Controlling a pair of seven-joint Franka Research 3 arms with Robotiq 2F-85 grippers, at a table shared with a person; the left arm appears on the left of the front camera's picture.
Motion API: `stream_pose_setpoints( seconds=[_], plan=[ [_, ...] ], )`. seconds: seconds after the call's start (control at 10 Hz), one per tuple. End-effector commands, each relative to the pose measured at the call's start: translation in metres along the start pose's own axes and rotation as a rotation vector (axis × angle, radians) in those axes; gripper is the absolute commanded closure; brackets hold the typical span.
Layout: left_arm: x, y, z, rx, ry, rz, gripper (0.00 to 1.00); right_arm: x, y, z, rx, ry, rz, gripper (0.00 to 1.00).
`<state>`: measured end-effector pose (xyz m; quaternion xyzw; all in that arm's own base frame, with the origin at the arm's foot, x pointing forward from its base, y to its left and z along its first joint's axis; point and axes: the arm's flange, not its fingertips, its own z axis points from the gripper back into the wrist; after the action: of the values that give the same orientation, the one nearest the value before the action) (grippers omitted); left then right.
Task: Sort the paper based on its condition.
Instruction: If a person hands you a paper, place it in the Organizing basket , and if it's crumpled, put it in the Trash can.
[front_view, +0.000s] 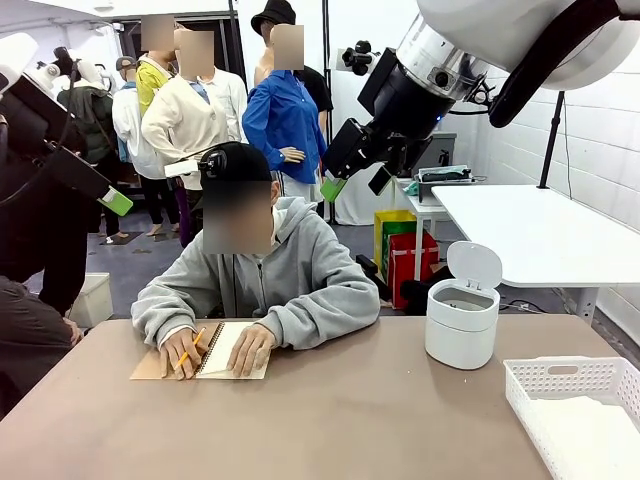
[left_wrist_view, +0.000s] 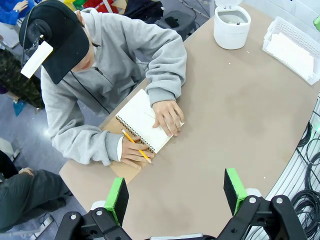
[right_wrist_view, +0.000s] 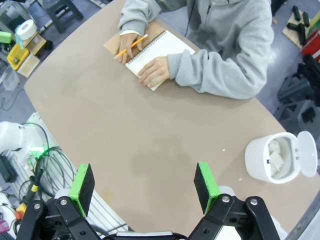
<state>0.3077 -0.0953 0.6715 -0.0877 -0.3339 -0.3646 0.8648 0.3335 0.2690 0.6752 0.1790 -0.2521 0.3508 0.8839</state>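
Observation:
Smooth white paper lies flat in the white basket at the table's right end. Crumpled paper wads sit inside the white bin, whose lid stands up. A person at the far side rests both hands on a spiral notebook and holds a yellow pencil. My left gripper hangs high over the table's near left, open and holding nothing. My right gripper is also high above the table, open, nothing between its green pads; in the front view it shows at the upper middle.
The brown table is bare between notebook, bin and basket. Cables hang off the table's near side. Another white table stands behind at the right, and dressed mannequins stand farther back.

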Motion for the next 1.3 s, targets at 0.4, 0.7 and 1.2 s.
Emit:
stream_pose_setpoints(
  seconds=[0.4,0.7,1.2],
  plan=[
    [-0.0003,0.0006,-0.0003,-0.002,0.000,0.001,0.00,-0.0023,0.0000,-0.0014,0.002,-0.001,-0.004,0.00],
    [-0.0003,0.0006,-0.0003,-0.002,0.000,0.001,0.00,-0.0023,0.0000,-0.0014,0.002,-0.001,-0.004,0.00],
    [-0.0003,0.0006,-0.0003,-0.002,0.000,0.001,0.00,-0.0023,0.0000,-0.0014,0.002,-0.001,-0.004,0.00]
  ],
)
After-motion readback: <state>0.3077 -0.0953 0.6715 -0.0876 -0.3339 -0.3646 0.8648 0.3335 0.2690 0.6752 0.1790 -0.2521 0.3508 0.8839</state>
